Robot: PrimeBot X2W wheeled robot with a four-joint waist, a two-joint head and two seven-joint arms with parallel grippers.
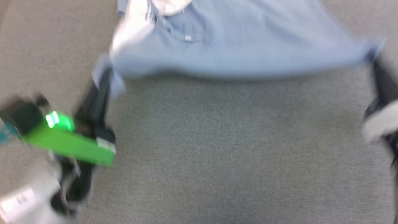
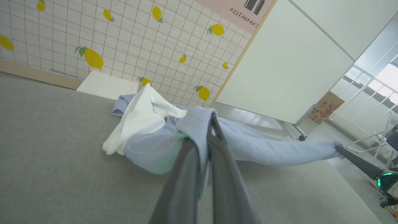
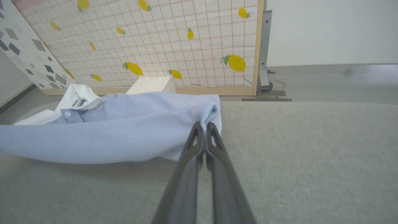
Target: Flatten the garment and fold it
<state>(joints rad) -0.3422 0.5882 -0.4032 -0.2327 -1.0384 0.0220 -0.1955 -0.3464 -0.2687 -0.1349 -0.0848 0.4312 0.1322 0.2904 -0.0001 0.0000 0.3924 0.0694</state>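
Head view: your left gripper and right gripper each pinch a garment corner, stretching it; next you should probably lay it flat

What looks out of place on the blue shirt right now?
The garment is not flat: near the collar, on the side of the left tool, a white inside part is turned outward and bunched. The right tool holds the other corner, the edge lifted between them.

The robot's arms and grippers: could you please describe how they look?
Left gripper: two long dark tapering fingers, a bright green band with a glowing green light, a labelled pale forearm behind. Right gripper: the same dark grey fingers, slotted near the tips, on a white wrist.
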